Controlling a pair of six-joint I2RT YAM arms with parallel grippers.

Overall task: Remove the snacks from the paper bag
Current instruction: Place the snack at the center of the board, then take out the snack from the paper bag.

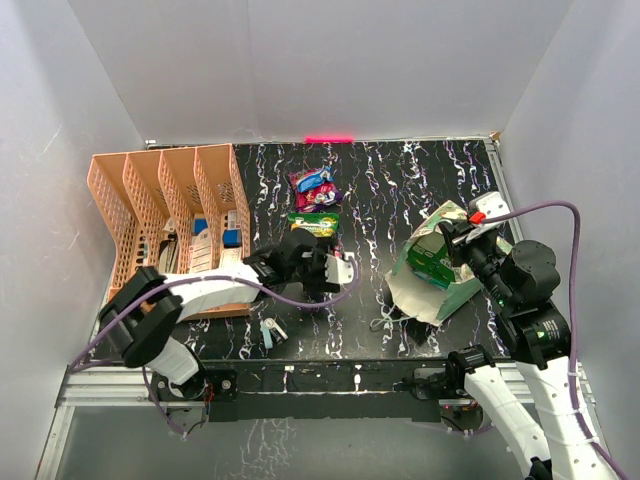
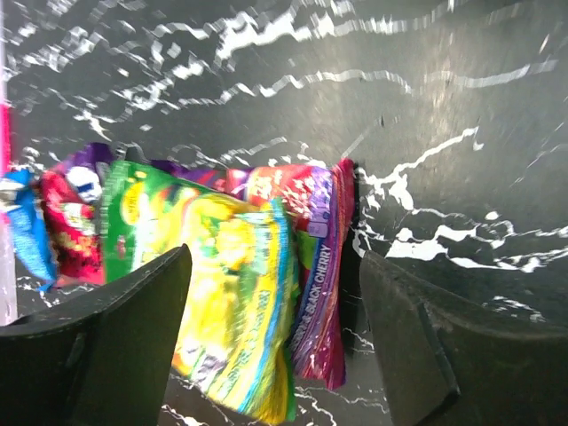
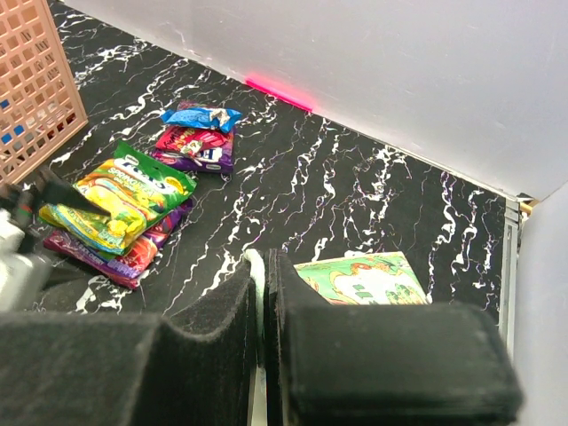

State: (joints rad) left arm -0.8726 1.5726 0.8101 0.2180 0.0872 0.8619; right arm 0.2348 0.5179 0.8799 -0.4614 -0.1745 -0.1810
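Observation:
A yellow-green snack packet [image 2: 222, 293] lies on a purple packet [image 2: 319, 266] on the black marbled table. My left gripper [image 2: 273, 266] is open, with its fingers above this pile and not touching it. In the top view the left gripper [image 1: 312, 243] sits over the front of the yellow-green packet [image 1: 314, 224]. More packets, red, purple and blue [image 1: 313, 185], lie behind it. The paper bag [image 1: 440, 262] lies at the right, its printed side [image 3: 364, 280] showing. My right gripper [image 1: 462, 228] [image 3: 264, 266] is shut on the bag's cream top edge.
An orange slotted tray [image 1: 165, 200] stands at the left with small items in it. A small pale blue item [image 1: 272, 332] lies near the table's front edge. White walls enclose the table, with a pink strip [image 1: 330, 138] at the back.

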